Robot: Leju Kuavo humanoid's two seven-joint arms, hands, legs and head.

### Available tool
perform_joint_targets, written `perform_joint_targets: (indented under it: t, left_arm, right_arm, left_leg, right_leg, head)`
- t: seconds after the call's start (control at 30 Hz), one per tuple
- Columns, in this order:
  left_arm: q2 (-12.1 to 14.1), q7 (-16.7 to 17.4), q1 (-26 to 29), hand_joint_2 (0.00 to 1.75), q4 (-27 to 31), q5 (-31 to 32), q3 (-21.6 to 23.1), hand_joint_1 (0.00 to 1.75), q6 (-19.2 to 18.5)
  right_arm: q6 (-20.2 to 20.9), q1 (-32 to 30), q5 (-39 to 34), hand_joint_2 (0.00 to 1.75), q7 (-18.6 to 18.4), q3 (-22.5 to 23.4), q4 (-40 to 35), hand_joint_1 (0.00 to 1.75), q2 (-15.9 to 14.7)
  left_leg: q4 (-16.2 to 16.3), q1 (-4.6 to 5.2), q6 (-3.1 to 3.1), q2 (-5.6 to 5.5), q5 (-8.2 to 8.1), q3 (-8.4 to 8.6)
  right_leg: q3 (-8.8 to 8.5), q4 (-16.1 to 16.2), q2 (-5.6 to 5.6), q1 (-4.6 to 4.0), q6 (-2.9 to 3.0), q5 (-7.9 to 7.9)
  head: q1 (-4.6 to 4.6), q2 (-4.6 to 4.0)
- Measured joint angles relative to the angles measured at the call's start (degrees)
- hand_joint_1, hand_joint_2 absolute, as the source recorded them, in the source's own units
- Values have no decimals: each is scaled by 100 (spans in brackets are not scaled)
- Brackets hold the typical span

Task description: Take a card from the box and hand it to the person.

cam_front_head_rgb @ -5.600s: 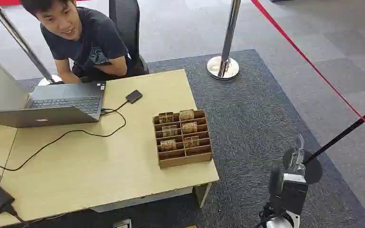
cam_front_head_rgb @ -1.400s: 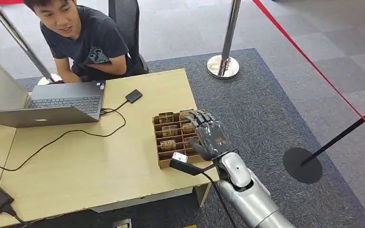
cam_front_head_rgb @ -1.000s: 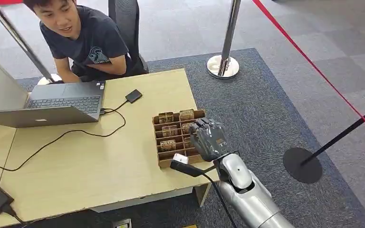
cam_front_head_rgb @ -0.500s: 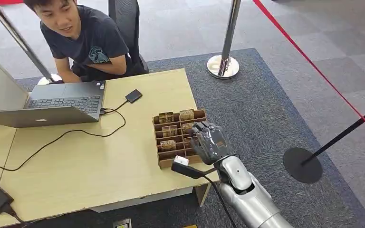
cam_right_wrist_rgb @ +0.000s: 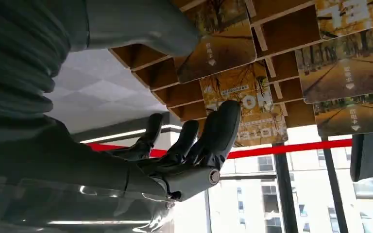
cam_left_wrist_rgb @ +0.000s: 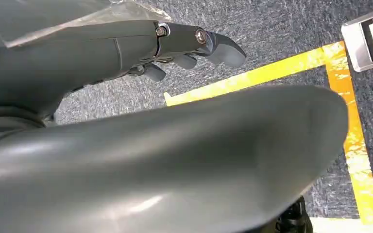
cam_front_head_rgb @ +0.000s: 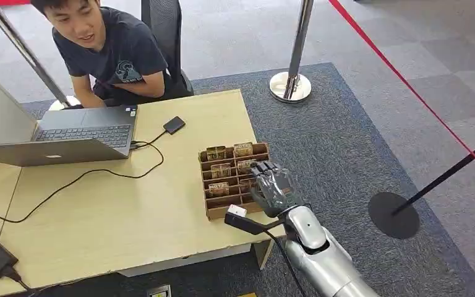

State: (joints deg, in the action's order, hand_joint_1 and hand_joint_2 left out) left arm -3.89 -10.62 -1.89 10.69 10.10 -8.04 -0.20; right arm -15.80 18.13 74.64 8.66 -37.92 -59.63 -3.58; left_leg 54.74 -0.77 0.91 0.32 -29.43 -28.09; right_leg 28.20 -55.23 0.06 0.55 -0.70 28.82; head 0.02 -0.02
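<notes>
On the wooden desk (cam_front_head_rgb: 130,210) the card box (cam_front_head_rgb: 237,179) sits at 5 o'clock from the person (cam_front_head_rgb: 108,49); right hand (cam_front_head_rgb: 274,185), fingers apart and empty, over its right column w/ cards (cam_right_wrist_rgb: 243,104) — pinch just one, lift straight up; left hand (cam_left_wrist_rgb: 126,48) hangs open.

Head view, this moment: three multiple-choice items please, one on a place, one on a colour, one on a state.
1. Where is the right hand?
A. Over the right side of the box
B. On the laptop keyboard
C. Hanging beside the table over the carpet

2. What colour is the barrier belt crossing the floor?
A. Blue
B. Green
C. Red

3. How is the laptop?
A. Lid shut flat
B. Lid open, keyboard showing
C. Lying upside down

Answers:
1 A: the right hand sits above the right-hand compartments of the box.
2 C: the barrier belt is plainly red against the grey floor.
3 B: the laptop stands open in front of the person.
</notes>
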Motion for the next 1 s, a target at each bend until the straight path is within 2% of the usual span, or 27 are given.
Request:
perform_joint_targets:
  t: [0.03, 0.1, 0.13, 0.17, 0.23, 0.27, 0.3, 0.37, 0.43, 0.47, 0.53, 0.6, 0.63, 0.67, 0.7, 1.0]
  left_arm:
    - [0, 0, 0, 0, -2, 13, 0, 0, 0]
    - [0, 11, -1, 0, 0, 17, 0, 0, 0]
    - [0, 17, -1, 0, 0, 28, 0, 0, -2]
    - [0, 22, -1, 0, 0, 28, 0, 0, -2]
    - [0, 22, 0, 0, 0, 31, 0, 0, -4]
    - [0, 22, 0, 0, 0, 31, 0, 0, -4]
    - [0, 22, 0, 0, 0, 31, 0, 0, -4]
    - [0, 22, -1, 0, 0, 35, 0, 0, -4]
    - [0, 22, 0, 0, -2, 39, 0, 0, -7]
    - [0, 22, -1, 0, 0, 46, 0, 0, -13]
    - [0, 22, -1, 0, 0, 48, 0, 0, -20]
    - [0, 22, -1, 0, 0, 48, 0, 0, -20]
    - [0, 22, -1, 0, 0, 48, 0, 0, -20]
    - [0, 22, -1, 0, 0, 48, 0, 0, -20]
    - [0, 22, -1, 0, 0, 48, 0, 0, -20]
    - [0, 22, -1, 0, 0, 46, -2, 0, -22]
  right_arm:
    - [0, 1, 11, 175, 0, 4, 11, 73, 0]
    - [0, 0, 13, 175, 0, 11, 26, 94, 0]
    - [0, 1, 15, 175, 0, 11, 28, 96, 0]
    - [0, 2, 17, 175, 0, 13, 31, 77, 0]
    - [2, 2, 22, 175, 2, 22, 48, 79, -4]
    - [2, 2, 22, 175, 2, 26, 48, 75, -7]
    - [2, 3, 22, 175, 2, 31, 48, 59, -9]
    - [4, 3, 22, 175, 2, 37, 48, 51, -13]
    - [2, 3, 22, 175, 2, 39, 48, 51, -15]
    - [4, 3, 20, 175, 2, 39, 48, 56, -15]
    - [4, 3, 20, 175, 4, 39, 48, 54, -17]
    - [6, 4, 20, 175, 7, 39, 48, 80, -22]
    - [7, 5, 20, 175, 7, 39, 48, 80, -22]
    - [7, 6, 20, 175, 7, 39, 48, 70, -22]
    - [9, 8, 20, 175, 7, 39, 48, 79, -24]
    - [26, 70, 20, 175, 42, 37, 48, 79, -13]
  left_leg:
    - [0, 0, 0, 0, 0, 0]
    - [0, 0, 0, 0, 0, 0]
    - [0, 0, 0, 0, 0, 0]
    - [0, 0, 0, 0, 0, 0]
    - [0, 0, 0, 0, 0, 0]
    - [0, 0, 0, 0, 0, 0]
    - [0, 0, 0, 0, 0, 0]
    - [0, 0, 0, 0, 0, 0]
    - [0, 0, 0, 0, 0, 0]
    - [0, 0, 0, 0, 0, 0]
    - [0, 0, 0, 0, 0, 0]
    - [0, 0, 0, 0, 0, 0]
    - [0, 0, 0, 0, 0, 0]
    - [0, 0, 0, 0, 0, 0]
    - [0, 0, 0, 0, 0, 0]
    - [0, 0, 0, 0, 0, 0]
  right_leg:
    - [0, 0, 0, 0, 0, 0]
    - [0, 0, 0, 0, 0, 0]
    - [0, 0, 0, 0, 0, 0]
    - [0, 0, 0, 0, 0, 0]
    - [0, 0, 0, 0, 0, 0]
    - [0, 0, 0, 0, 0, 0]
    - [0, 0, 0, 0, 0, 0]
    - [0, 0, 0, 0, 0, 0]
    - [0, 0, 0, 0, 0, 0]
    - [0, 0, 0, 0, 0, 0]
    - [0, 0, 0, 0, 0, 0]
    - [0, 0, 0, 0, 0, 0]
    - [0, 0, 0, 0, 0, 0]
    - [0, 0, 0, 0, 0, 0]
    - [0, 0, 0, 0, 0, 0]
    - [0, 0, 0, 0, 0, 0]
  head:
    - [0, 0]
    - [0, 0]
    - [-2, 0]
    - [-2, 0]
    - [-2, 0]
    - [-2, 0]
    - [-2, 0]
    - [-2, 0]
    - [-2, 0]
    - [-2, 0]
    - [0, 0]
    - [0, 0]
    - [0, 0]
    - [0, 0]
    - [0, 0]
    - [0, 0]
